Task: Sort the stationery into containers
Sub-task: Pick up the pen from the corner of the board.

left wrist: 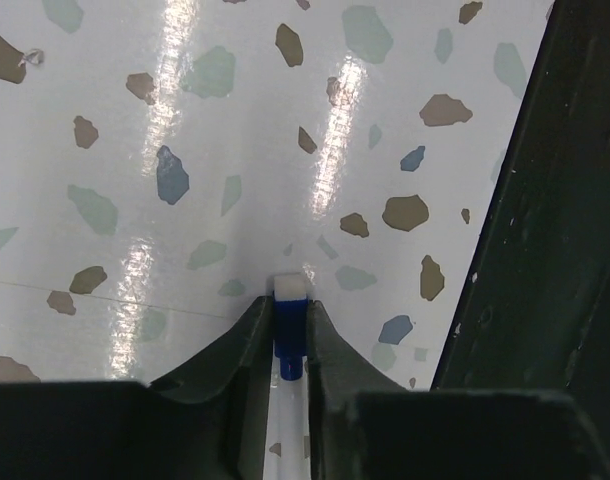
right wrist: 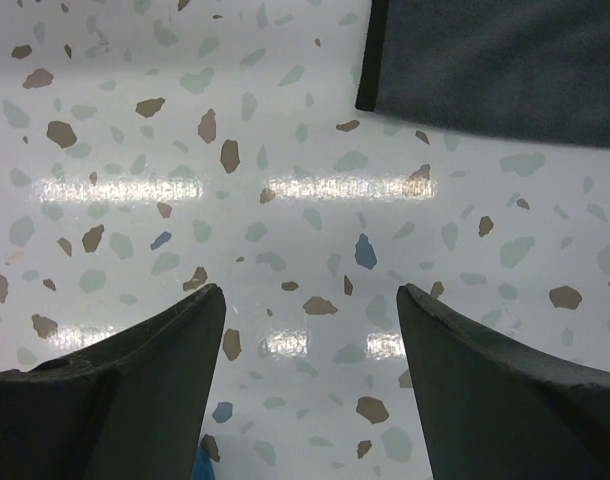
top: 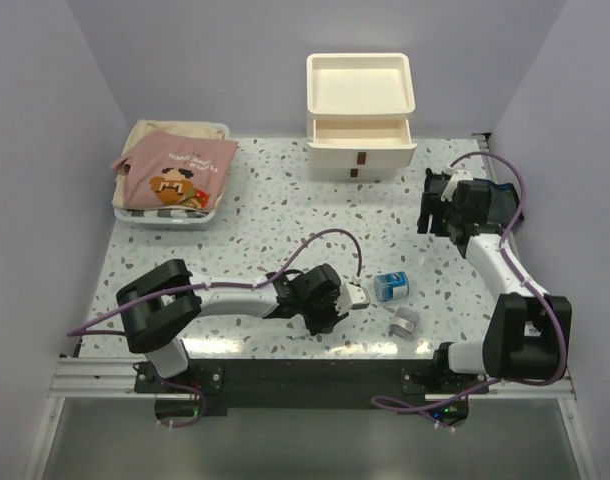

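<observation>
My left gripper [top: 345, 297] is low over the table's front middle. In the left wrist view it [left wrist: 288, 308] is shut on a thin pen with a blue section and a white end [left wrist: 291, 288]. The blue roll [top: 390, 287] lies just right of it, with the grey roll [top: 403, 322] nearer the front. The cream drawer unit [top: 360, 120] stands at the back, its top drawer pulled open. My right gripper [top: 437, 205] is open and empty over bare table [right wrist: 310, 300]. The navy pouch [right wrist: 495, 60] lies just beyond it and is mostly hidden by the arm in the top view.
A white tray [top: 135, 212] holding a pink printed bag [top: 177, 168] stands at the back left. The table's dark front rail [left wrist: 545, 230] runs close beside the left gripper. Grey walls close in the left, back and right sides.
</observation>
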`<action>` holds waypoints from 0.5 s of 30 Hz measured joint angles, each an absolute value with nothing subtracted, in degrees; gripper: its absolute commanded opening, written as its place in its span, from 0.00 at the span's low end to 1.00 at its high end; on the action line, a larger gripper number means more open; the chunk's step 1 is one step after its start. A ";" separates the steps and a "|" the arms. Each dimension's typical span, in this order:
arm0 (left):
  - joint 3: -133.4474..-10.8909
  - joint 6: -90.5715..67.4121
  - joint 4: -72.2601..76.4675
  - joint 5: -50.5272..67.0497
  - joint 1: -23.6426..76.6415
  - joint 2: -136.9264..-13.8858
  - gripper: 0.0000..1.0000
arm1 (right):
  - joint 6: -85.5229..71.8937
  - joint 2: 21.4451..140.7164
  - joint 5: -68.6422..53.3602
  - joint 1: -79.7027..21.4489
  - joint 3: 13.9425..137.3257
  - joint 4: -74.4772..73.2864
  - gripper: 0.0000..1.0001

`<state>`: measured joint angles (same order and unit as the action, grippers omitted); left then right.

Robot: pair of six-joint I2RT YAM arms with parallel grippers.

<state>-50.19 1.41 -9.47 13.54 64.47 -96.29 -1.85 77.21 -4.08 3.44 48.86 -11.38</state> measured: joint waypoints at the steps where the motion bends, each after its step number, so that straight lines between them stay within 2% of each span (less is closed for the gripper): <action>1: -50.28 1.13 -9.19 13.47 64.55 -96.42 0.11 | -1.78 76.90 -4.08 3.44 48.60 -11.25 0.73; 4: -50.26 0.45 -8.45 13.08 64.84 -96.57 0.00 | -1.52 75.94 -4.08 3.44 48.12 -11.05 0.73; 12: -51.37 3.11 -11.05 12.23 64.69 -96.40 0.00 | -1.48 75.09 -4.08 3.44 48.31 -12.05 0.73; 15: -55.05 8.19 -16.58 12.38 60.90 -95.50 0.00 | -1.48 75.09 -4.25 3.44 50.61 -14.13 0.72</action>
<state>-55.05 8.19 -16.58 12.38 60.90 -95.50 -1.48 75.09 -4.25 3.44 50.61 -14.13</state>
